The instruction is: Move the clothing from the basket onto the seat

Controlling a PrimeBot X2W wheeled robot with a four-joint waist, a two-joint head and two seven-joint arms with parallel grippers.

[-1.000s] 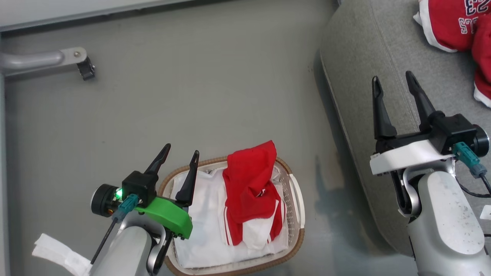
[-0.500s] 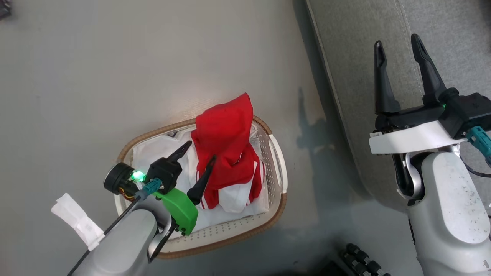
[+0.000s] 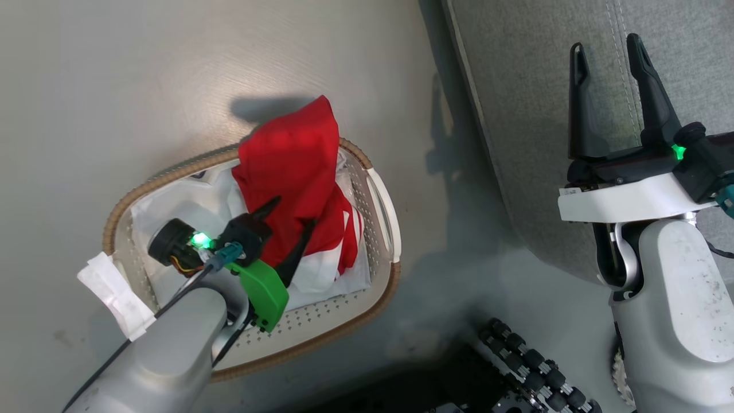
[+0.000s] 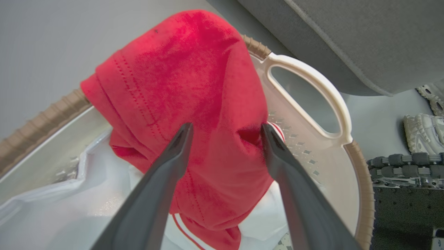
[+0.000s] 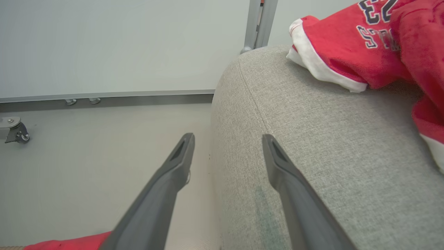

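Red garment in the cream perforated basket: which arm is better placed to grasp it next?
Probably left: the left gripper, open, straddles the red garment; the right gripper hangs open over the grey fabric seat.

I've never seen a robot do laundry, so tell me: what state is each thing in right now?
Basket garment: heaped in a peak inside the basket.
Seat garment: crumpled on the seat.
Basket: upright on the floor, white liner inside.
Left gripper: open, fingers astride the basket garment.
Right gripper: open, empty, over the seat's edge.
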